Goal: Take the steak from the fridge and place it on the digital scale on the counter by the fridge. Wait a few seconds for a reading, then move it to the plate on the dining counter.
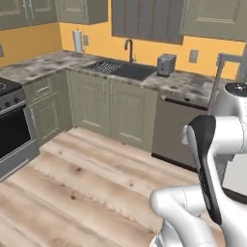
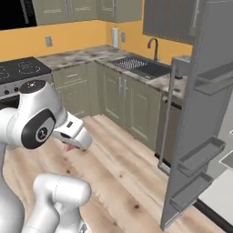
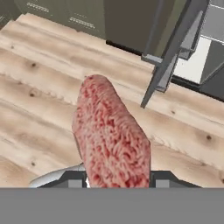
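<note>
Room: a kitchen with orange-yellow walls, a pale plank floor (image 1: 96, 178) and olive-grey cabinets (image 1: 111, 108) under the counter (image 1: 183, 84).
Counter: mottled grey-brown stone, running along the back wall and round a corner toward a dark stove (image 1: 12, 125) on the left.
On the counter: a dark sink (image 1: 128, 71) with a curved tap (image 1: 129, 49), a boxy silver toaster (image 1: 166, 64) just beside the sink, and a white roll on a stand (image 1: 78, 42) in the far corner.
Fridge: its dark grey door (image 2: 200, 118) stands open, seen at an angle in the right base view, with pale door shelves on its inner face; the pale interior (image 3: 197, 57) shows at the upper right of the hand view.
Steak: the steak (image 3: 111, 135), reddish-pink and marbled, sits between the two finger tips in the hand view and juts forward above the floor; a small pink piece of it shows under the hand in the right base view.
Gripper: the gripper (image 3: 117, 178) has its jaws drawn in narrow, clamped on the steak's near end, one dark tip on either side.
Arm: folded low, with the hand held over the open floor, well apart from the counter.
</note>
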Robot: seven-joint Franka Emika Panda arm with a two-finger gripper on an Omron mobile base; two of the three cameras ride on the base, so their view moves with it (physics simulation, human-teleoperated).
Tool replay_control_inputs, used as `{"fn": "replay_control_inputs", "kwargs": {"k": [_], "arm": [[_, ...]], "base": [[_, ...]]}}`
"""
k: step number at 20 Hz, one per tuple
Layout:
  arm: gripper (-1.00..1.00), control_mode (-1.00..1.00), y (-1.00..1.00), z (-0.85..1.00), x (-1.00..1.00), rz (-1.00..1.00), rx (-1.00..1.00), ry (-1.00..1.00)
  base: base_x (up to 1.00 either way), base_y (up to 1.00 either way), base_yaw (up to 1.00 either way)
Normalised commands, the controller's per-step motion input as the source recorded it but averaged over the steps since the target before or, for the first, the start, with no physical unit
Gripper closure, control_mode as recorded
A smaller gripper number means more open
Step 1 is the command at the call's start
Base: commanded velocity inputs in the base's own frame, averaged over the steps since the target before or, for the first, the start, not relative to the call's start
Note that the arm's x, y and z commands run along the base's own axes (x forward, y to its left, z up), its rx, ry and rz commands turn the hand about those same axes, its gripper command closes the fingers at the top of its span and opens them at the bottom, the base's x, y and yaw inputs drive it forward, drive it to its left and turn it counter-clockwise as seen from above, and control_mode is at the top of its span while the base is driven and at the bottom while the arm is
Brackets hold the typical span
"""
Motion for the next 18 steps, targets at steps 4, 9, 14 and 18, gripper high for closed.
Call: {"fn": "replay_control_inputs", "kwargs": {"k": [4, 9, 14, 18], "arm": [[1.00, 1.00, 0.00, 0.00, 0.00, 0.00, 0.00, 0.00], [1.00, 1.00, 0.00, 0.00, 0.00, 0.00, 0.00, 0.00], [1.00, 1.00, 0.00, 0.00, 0.00, 0.00, 0.00, 0.00], [1.00, 1.00, 0.00, 0.00, 0.00, 0.00, 0.00, 0.00]], "base": [[0.96, 0.77, 0.10], [1.00, 0.59, -0.14], [0.75, 0.50, -0.61], [0.43, 0.47, -0.76]]}}
